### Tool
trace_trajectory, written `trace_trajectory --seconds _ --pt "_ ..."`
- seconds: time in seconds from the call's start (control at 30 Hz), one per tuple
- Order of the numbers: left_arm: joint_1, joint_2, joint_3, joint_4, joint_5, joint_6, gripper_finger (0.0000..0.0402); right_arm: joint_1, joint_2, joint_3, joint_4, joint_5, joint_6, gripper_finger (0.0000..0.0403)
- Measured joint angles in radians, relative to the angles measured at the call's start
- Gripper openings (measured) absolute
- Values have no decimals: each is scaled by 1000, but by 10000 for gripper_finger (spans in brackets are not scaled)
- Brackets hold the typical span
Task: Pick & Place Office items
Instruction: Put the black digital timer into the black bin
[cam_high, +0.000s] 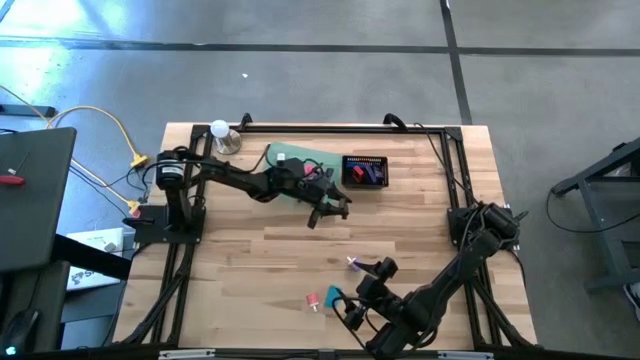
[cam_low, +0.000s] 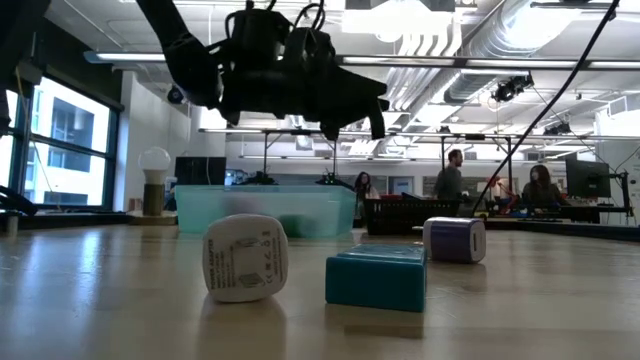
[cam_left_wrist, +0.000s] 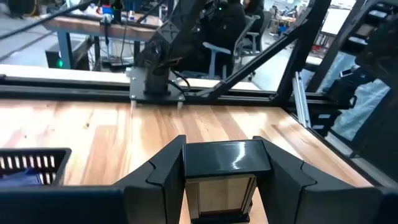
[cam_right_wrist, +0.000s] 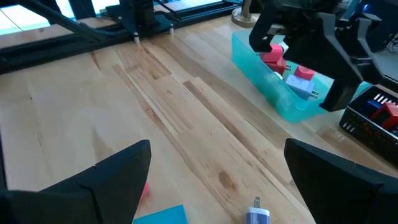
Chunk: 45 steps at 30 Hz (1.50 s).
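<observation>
My left gripper (cam_high: 330, 207) hangs above the table's middle, just near of the green tray (cam_high: 300, 160) and the black mesh basket (cam_high: 365, 172). It is shut on a glossy black item (cam_left_wrist: 227, 155). My right gripper (cam_right_wrist: 217, 186) stands open over the near part of the table. Below it lie a teal block (cam_low: 377, 275), a white plug-like item (cam_low: 245, 258) and a purple-and-white cube (cam_low: 455, 240), each resting flat on the wood. The tray holds pink, red and white items (cam_right_wrist: 292, 71). Red and blue items lie in the basket (cam_right_wrist: 373, 118). My left gripper pinches the black item between its two fingers, which lie on the item's two opposite sides (cam_left_wrist: 186, 168). The fingers reach level from the table's left side. The item is lifted clear of the table, its glossy top face up.
A lamp with a round bulb (cam_high: 222, 133) stands at the far left corner. Black frame rails (cam_high: 340, 127) run along the table's far edge. Bare wood lies between the two grippers. People sit at desks in the room beyond the table.
</observation>
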Motion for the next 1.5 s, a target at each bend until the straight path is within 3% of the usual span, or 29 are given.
trace_trajectory --seconds 1.0,1.33,1.5 --pt "3 0 32 42 -14 140 147 -3 3 0 -37 1 50 358" --pt "86 16 32 48 -292 150 147 -3 2 0 -50 103 82 358" --pt "149 111 65 55 -305 77 147 -3 2 0 -57 141 81 358"
